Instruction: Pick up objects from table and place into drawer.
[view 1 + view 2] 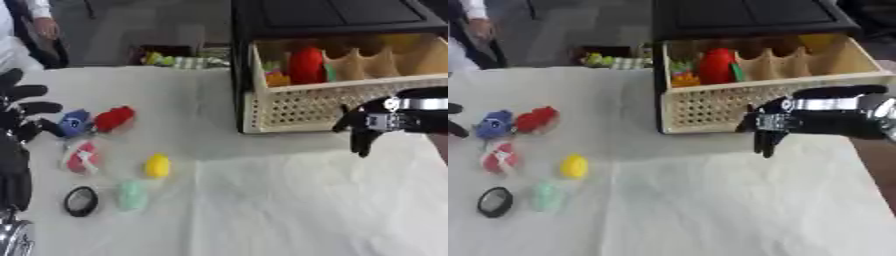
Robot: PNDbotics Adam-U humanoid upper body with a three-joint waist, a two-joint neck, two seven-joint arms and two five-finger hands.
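Several small objects lie on the white cloth at the left: a blue toy (75,122), a red toy (115,118), a red-and-white ball (81,157), a yellow egg shape (157,165), a pale green piece (131,195) and a black round ring (80,201). The open wicker drawer (306,104) holds a red object (306,65) and a small orange one. My right hand (767,127) hangs just in front of the drawer, fingers pointing down, holding nothing. My left hand (22,112) rests open at the left edge beside the blue toy.
The drawer sits under a black cabinet (332,17) at the back right. Wooden dividers (385,60) split the drawer. A box with colourful items (179,60) stands beyond the table. White cloth (289,210) covers the table's front and middle.
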